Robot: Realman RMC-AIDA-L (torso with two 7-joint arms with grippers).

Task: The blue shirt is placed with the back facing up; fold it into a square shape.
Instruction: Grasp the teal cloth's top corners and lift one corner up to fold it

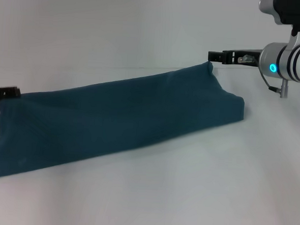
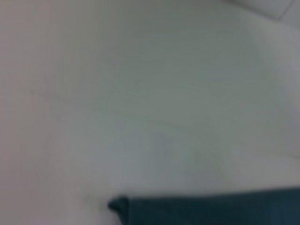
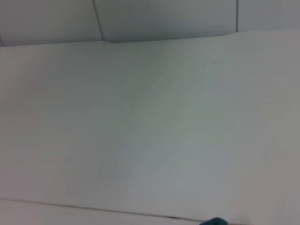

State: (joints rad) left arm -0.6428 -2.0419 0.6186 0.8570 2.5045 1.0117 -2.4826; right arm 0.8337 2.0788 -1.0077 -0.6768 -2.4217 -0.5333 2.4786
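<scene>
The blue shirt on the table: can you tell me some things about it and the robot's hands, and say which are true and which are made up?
1. The blue shirt lies folded into a long band across the white table. True.
2. White letters show on the shirt. False: only plain blue cloth shows.
3. The right gripper is at the shirt's far corner. True.
4. The left gripper is up in the air, far from the shirt. False: it is low at the shirt's other end, right by the edge.
5. A red cup stands next to the shirt. False: the shirt is the only thing on the table.
</scene>
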